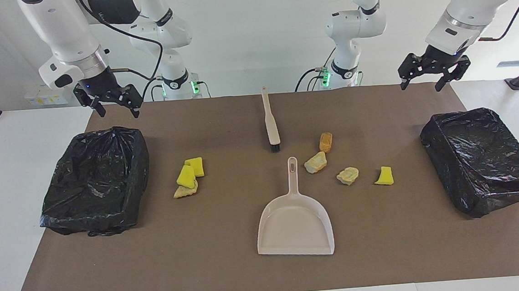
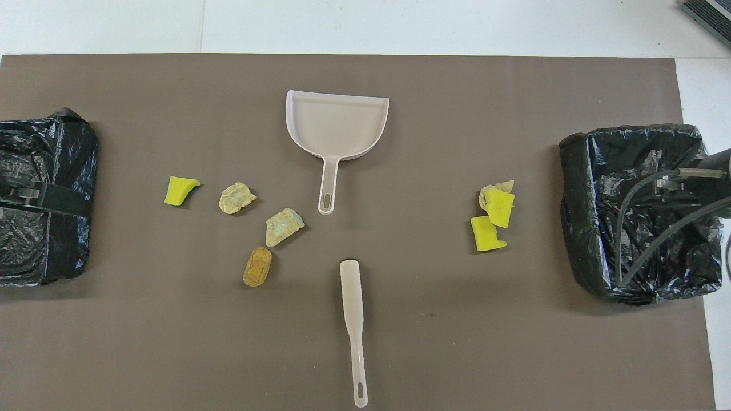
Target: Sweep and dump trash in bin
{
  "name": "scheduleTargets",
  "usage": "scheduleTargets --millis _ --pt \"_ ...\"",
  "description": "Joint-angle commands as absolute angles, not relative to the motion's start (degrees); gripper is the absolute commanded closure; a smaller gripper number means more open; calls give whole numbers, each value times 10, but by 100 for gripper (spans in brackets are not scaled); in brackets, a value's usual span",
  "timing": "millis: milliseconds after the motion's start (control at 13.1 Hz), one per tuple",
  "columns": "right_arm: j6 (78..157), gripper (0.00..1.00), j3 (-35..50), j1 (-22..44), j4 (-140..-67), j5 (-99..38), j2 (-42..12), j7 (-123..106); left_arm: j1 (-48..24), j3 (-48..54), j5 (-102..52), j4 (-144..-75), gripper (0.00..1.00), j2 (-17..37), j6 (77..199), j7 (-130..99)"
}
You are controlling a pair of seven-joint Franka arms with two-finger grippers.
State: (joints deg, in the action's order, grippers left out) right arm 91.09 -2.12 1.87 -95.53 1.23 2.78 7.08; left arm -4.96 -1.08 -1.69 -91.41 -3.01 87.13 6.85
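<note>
Several small trash chunks lie on the brown mat. Two yellow ones (image 1: 195, 167) (image 1: 186, 176) and a tan one (image 1: 185, 191) cluster toward the right arm's end. An orange-brown one (image 1: 326, 142), two tan ones (image 1: 315, 163) (image 1: 348, 175) and a yellow one (image 1: 384, 176) lie toward the left arm's end. The beige dustpan (image 1: 295, 225) (image 2: 337, 125) lies mid-table, handle toward the robots. The beige brush (image 1: 270, 122) (image 2: 352, 319) lies nearer to the robots. My right gripper (image 1: 118, 112) hangs open and empty, raised by one black-lined bin (image 1: 95, 182). My left gripper (image 1: 421, 86) hangs open and empty, raised by the other bin (image 1: 484, 159).
The two bins stand at the two ends of the mat, also shown in the overhead view (image 2: 639, 211) (image 2: 45, 194). White table (image 1: 6, 181) surrounds the mat. Both arms wait.
</note>
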Motion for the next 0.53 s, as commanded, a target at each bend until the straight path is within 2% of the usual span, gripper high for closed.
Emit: scheduleTargets --millis 0,457 --pt "921 0 -24 18 -962 16 33 55 -52 -11 -14 -910 0 -33 871 71" --pt "921 0 -24 18 -962 17 33 55 -49 -11 -18 -911 0 -33 875 74"
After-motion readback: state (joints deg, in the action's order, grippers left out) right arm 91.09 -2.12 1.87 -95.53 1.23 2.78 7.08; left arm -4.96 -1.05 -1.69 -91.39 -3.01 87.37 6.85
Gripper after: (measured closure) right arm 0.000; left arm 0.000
